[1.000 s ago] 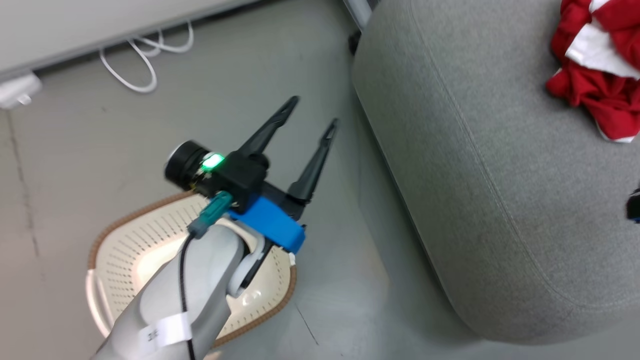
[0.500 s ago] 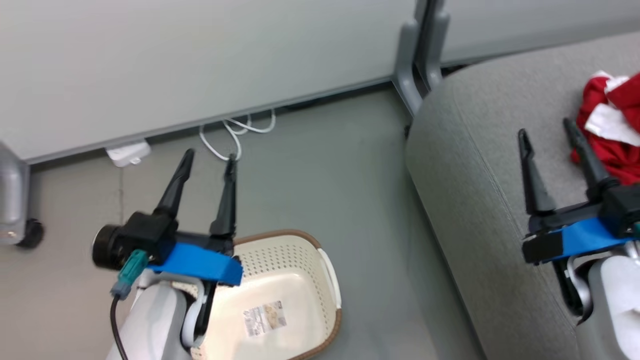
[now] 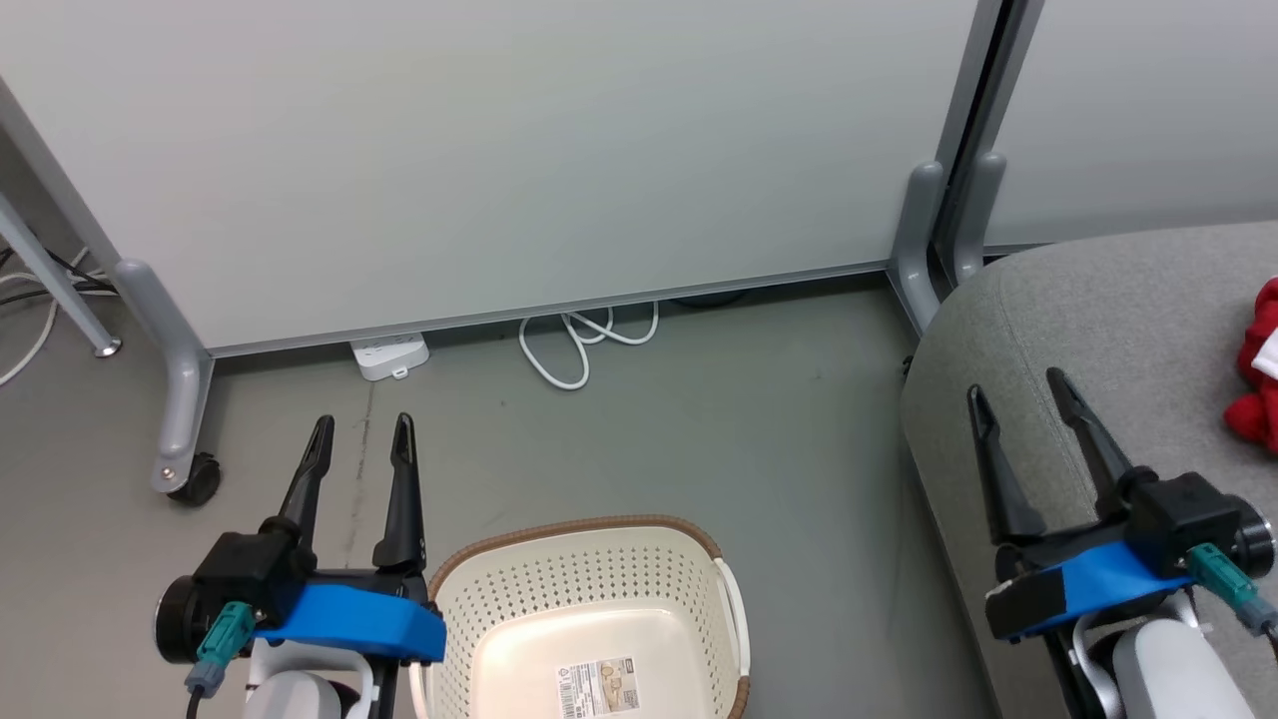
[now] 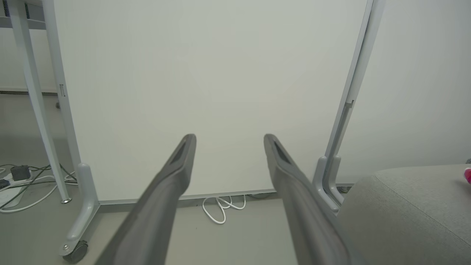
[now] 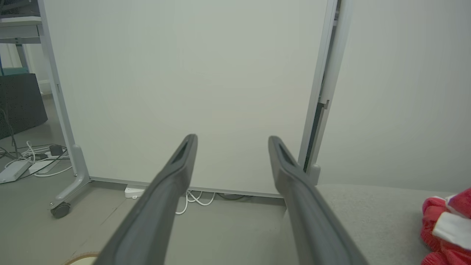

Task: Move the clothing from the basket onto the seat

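1. Left gripper [image 3: 363, 421] hangs over the floor just left of the basket [image 3: 579, 526], jaws spread wide, nothing between them.
2. Right gripper [image 3: 1014, 384] sits over the left edge of the seat [image 3: 1098, 300], jaws wide too, empty.
3. Clothing [image 3: 1260, 399] is a red bundle with a white patch, lying on the seat at the right edge of the head view, well apart from both grippers. The right wrist view has it on the grey cushion, right of the fingers.
4. Basket is on the floor between the arms, near the seat. The part in view holds a label [image 3: 597, 687] on the bottom and no red fabric. Its near end is cut by the frame edge, so I can't confirm it's empty.
5. Judgement: the transfer looks finished or close, so the step in hand is check-and-park.
6. To do it well: get the whole basket floor in view before calling it done. Hold both arms clear of the rim. Hold the right fingers off the bundle so nothing snags and slides off the seat.
7. If a piece is left: come in from above with wide jaws, pinch the fabric mid-heap and lift it clear of the rim.
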Available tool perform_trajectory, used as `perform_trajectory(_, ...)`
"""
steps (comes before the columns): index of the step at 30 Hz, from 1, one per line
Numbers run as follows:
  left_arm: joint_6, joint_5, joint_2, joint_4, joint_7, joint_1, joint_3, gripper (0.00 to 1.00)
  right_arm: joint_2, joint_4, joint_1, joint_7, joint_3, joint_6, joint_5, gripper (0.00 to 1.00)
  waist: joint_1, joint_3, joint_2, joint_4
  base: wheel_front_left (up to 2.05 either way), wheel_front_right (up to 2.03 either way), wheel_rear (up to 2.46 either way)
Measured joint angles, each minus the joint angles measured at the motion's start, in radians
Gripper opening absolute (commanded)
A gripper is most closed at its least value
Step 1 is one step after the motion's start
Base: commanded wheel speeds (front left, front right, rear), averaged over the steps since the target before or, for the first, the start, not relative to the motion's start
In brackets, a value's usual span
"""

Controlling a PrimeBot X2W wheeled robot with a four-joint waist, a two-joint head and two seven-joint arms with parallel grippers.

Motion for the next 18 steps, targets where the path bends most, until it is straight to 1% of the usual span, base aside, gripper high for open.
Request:
perform_trajectory(3,-0.004,0.009,-0.008,-0.002,0.0,0.023,0.018,1.0,0.024,-0.004,0.033,0.0,-0.001,0.0,0.001,1.0,0.0,-0.013,0.0,0.018,0.0,0.0,0.0)
perform_trajectory(9,-0.012,0.017,-0.012,0.003,0.0,0.049,0.04,1.0,0.05,-0.002,0.082,0.0,-0.013,0.0,0.01,1.0,0.0,-0.032,0.0,0.041,0.0,0.0,0.0)
perform_trajectory(18,-0.012,0.007,-0.013,0.021,0.0,0.071,0.045,1.0,0.067,0.012,0.117,0.0,-0.027,0.0,0.012,1.0,0.0001,-0.042,0.0,0.059,0.0,0.0,0.0)
